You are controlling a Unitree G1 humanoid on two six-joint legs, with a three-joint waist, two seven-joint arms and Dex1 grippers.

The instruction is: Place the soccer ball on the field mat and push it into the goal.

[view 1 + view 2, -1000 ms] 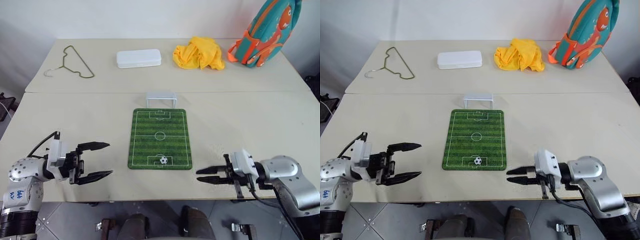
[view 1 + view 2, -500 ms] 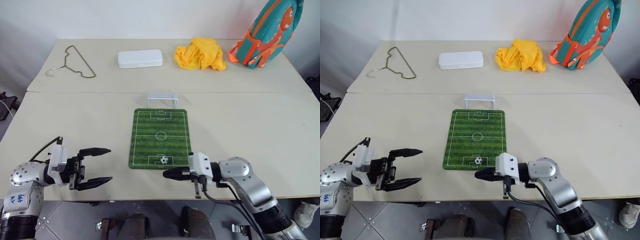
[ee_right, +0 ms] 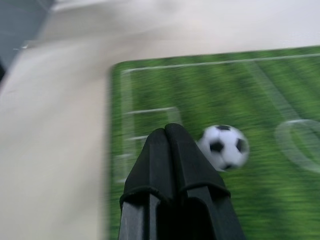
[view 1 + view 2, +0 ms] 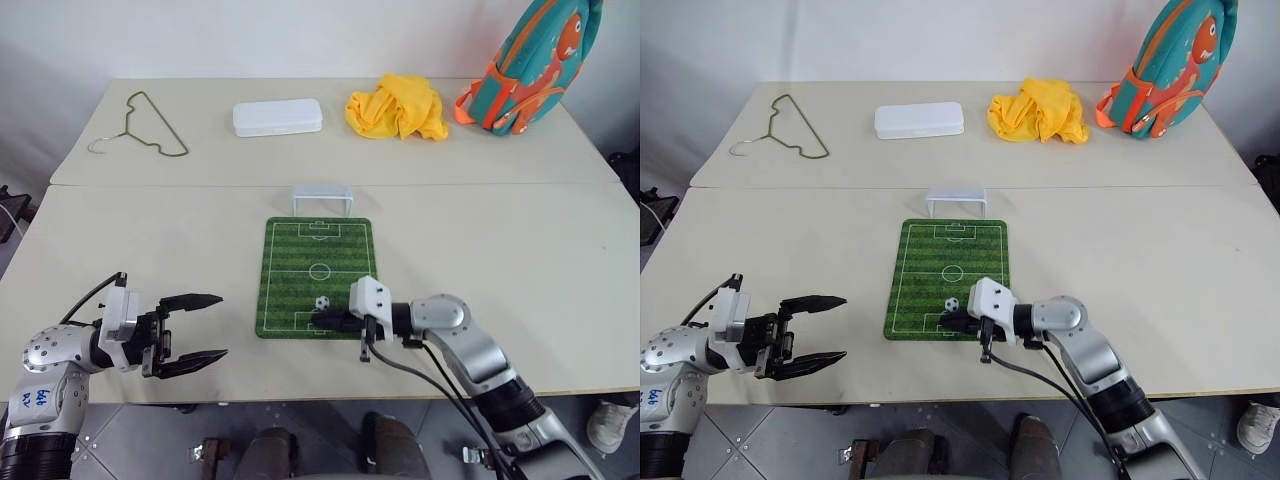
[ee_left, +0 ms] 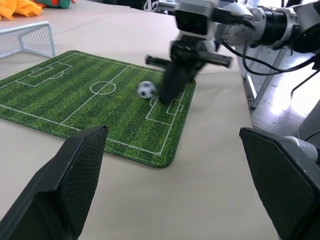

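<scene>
One soccer ball [image 4: 321,302], one field mat [image 4: 318,277], one goal [image 4: 321,198].

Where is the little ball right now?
The ball sits on the mat, in the near half, just beyond the tip of the right gripper, with the goal at the mat's far end.

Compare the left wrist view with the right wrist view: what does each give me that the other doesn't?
Left wrist view alone: the goal at the mat's far end, the left gripper with fingers spread wide, and the right gripper seen from outside, tips down on the turf.

Right wrist view alone: a close look along the right gripper's shut fingers with the ball just beside their tips.

Both: the soccer ball on the field mat, near the closer penalty box.
</scene>
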